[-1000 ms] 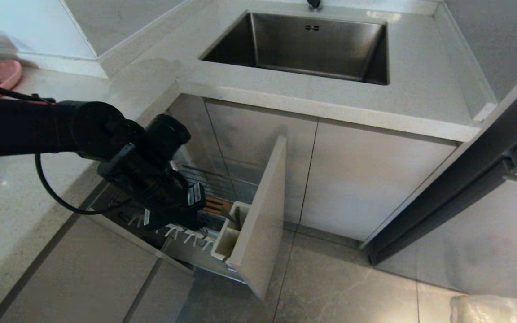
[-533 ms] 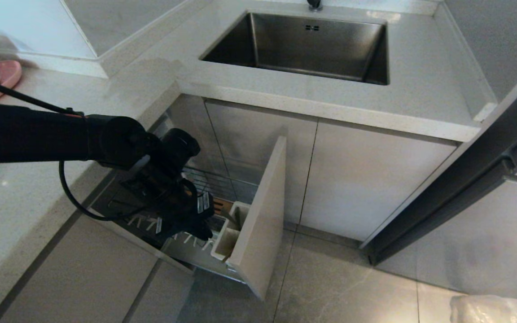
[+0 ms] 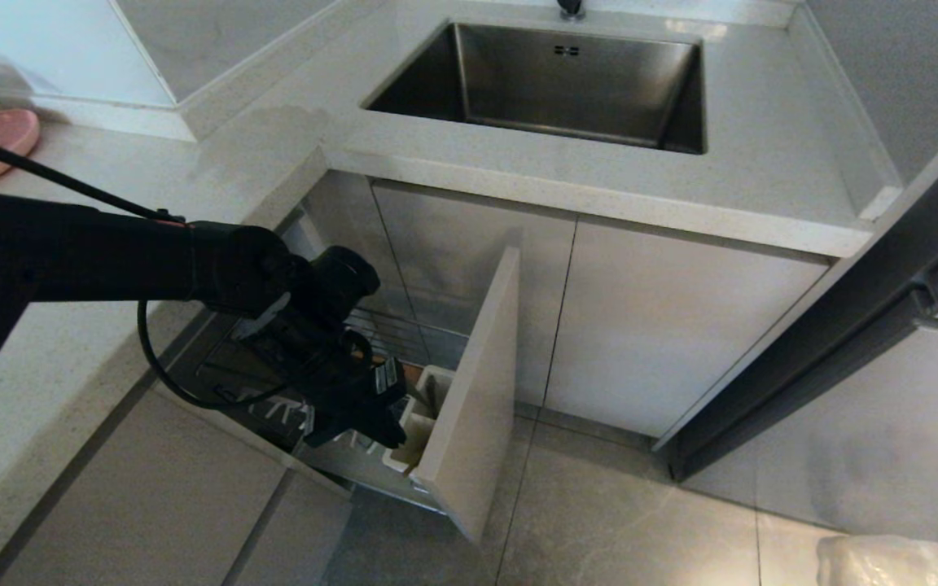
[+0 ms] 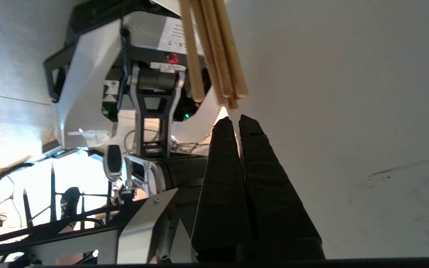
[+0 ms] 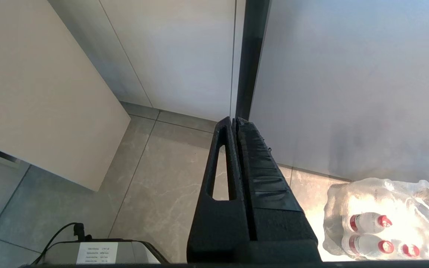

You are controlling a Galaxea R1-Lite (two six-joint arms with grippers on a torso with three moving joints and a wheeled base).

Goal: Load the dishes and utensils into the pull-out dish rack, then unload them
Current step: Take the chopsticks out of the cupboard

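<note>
Black left gripper (image 3: 392, 435): fingers pressed together on nothing, tips down inside the pull-out dish rack (image 3: 371, 480), right at the white utensil cup (image 3: 416, 423).
Chopsticks (image 4: 214, 52): light-brown wooden sticks, their blunt ends just beyond the closed fingertips, apart from them; upper lengths cut off.
Rack: chrome wires, white prongs (image 3: 286, 411), beige front panel (image 3: 477, 391); the arm hides most of it.
Right gripper (image 5: 235, 123): closed, empty, above floor tiles beside wrapped bottles (image 5: 382, 223).
Behind: steel sink (image 3: 550, 81); pink plate (image 3: 5, 142), cut off.

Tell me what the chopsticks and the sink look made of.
The thin light-brown chopsticks look like wood or bamboo: matte tan, faint grain. The rectangular grey sink looks like brushed stainless steel: dull metallic sheen, soft reflections.
</note>
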